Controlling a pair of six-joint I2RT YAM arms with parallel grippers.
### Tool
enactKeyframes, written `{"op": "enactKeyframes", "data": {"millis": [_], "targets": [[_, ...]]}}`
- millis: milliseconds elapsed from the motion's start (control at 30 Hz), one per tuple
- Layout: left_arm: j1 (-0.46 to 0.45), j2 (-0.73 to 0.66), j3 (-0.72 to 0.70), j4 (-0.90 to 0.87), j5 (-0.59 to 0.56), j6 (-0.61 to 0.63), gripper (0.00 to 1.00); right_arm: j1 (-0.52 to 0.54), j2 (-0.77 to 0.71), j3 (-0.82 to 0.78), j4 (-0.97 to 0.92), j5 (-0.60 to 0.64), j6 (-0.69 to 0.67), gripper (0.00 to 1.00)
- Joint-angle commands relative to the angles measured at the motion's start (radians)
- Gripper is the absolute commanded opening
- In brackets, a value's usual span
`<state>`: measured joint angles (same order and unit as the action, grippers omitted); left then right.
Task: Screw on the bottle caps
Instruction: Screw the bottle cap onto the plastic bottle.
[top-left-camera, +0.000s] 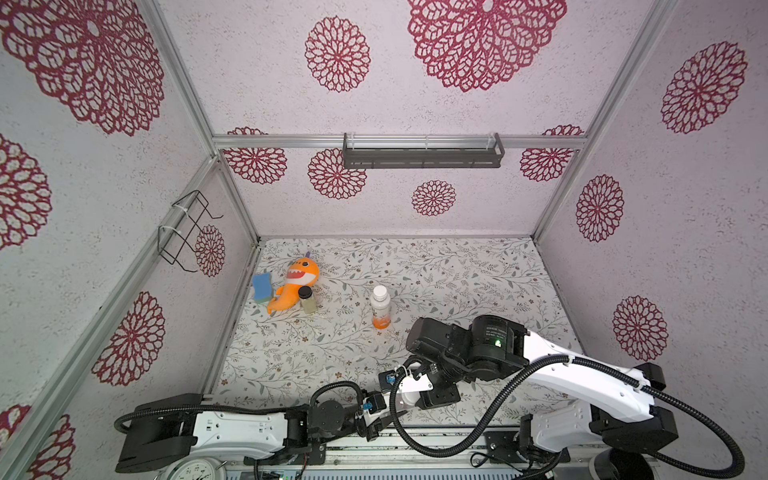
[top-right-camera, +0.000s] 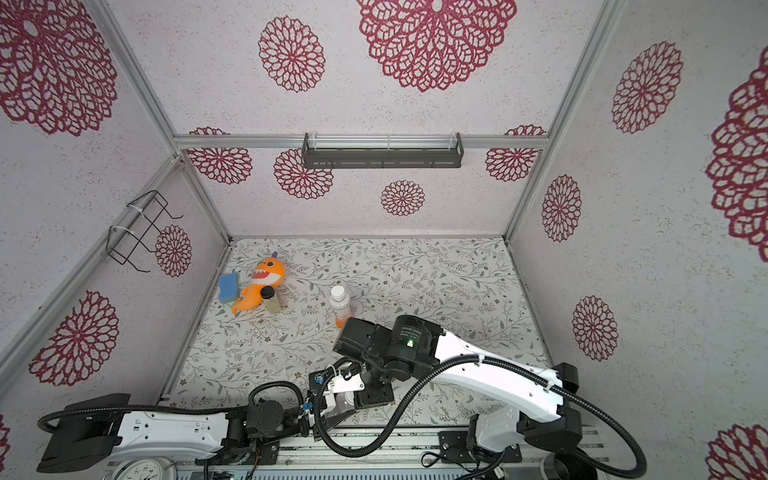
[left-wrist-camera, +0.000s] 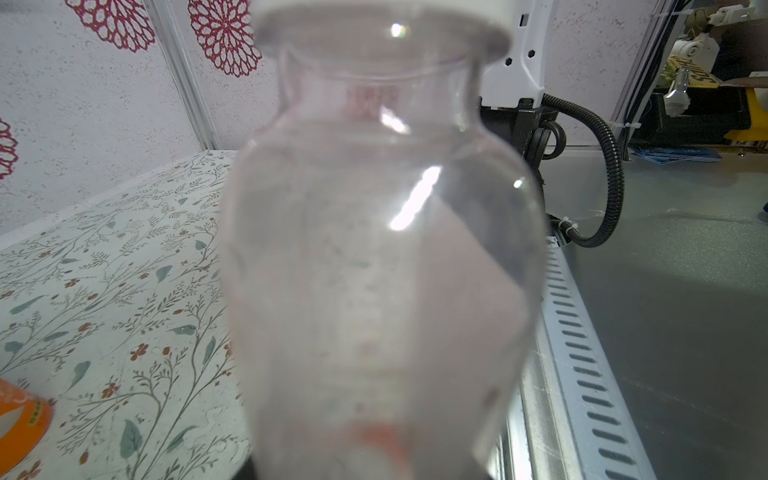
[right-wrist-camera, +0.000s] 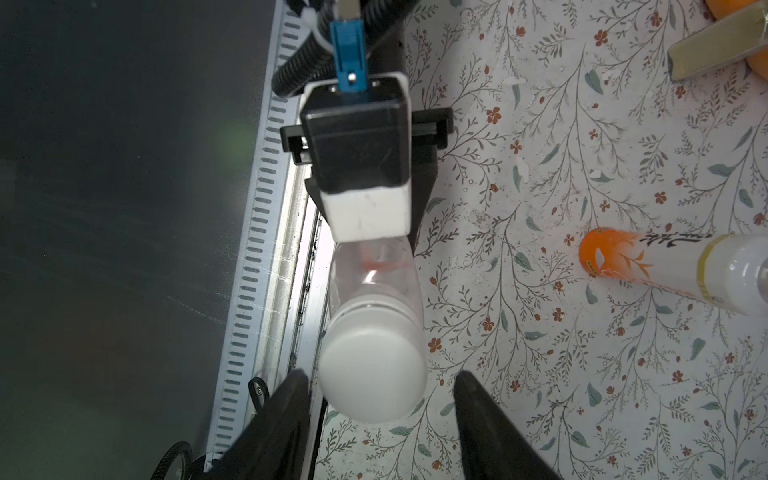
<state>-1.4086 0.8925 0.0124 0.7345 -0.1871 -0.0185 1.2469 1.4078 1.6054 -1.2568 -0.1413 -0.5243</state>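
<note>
L gripper (top-left-camera: 392, 415) is shut on clear bottle (right-wrist-camera: 374, 282), low middle in both top views. R gripper (right-wrist-camera: 381, 376) is open round its white cap (right-wrist-camera: 374, 370) (gap on one side). Orange bottle (top-left-camera: 380, 309) stands mid-frame.

Flat tabletop (top-left-camera: 457, 270) covered in a pale sheet printed with leafy twigs and small red flowers, four things on it.

At the far left lies a blue rectangular sponge with a yellow-green underside (top-left-camera: 262, 287), and just to its right an orange plush shark toy (top-left-camera: 297, 278) lies on its back. A small glass jar with a black lid (top-left-camera: 307, 300) stands upright against the near side of the plush. Well apart from them, near the middle, stands a clear plastic bottle with an orange-and-white label and orange base (top-left-camera: 380, 307), its round white plastic screw cap (top-left-camera: 379, 291) on top.
</note>
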Motion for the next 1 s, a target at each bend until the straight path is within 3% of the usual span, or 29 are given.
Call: {"op": "enactKeyframes", "data": {"millis": [0,400,667,967], "targets": [[-0.008,0.0,0.003,0.043,0.012,0.014,0.38,0.0,-0.001,0.018,-0.008,-0.039,-0.017,0.57],[-0.009,0.002,0.004,0.046,-0.001,0.017,0.38,0.0,-0.005,-0.016,0.05,-0.002,0.018,0.48],[-0.008,-0.009,0.0,0.046,-0.015,0.019,0.38,0.0,-0.036,-0.056,0.091,0.01,0.042,0.53],[-0.007,-0.018,-0.002,0.045,-0.032,0.019,0.38,0.003,-0.026,-0.056,0.101,0.029,0.092,0.49]]}}
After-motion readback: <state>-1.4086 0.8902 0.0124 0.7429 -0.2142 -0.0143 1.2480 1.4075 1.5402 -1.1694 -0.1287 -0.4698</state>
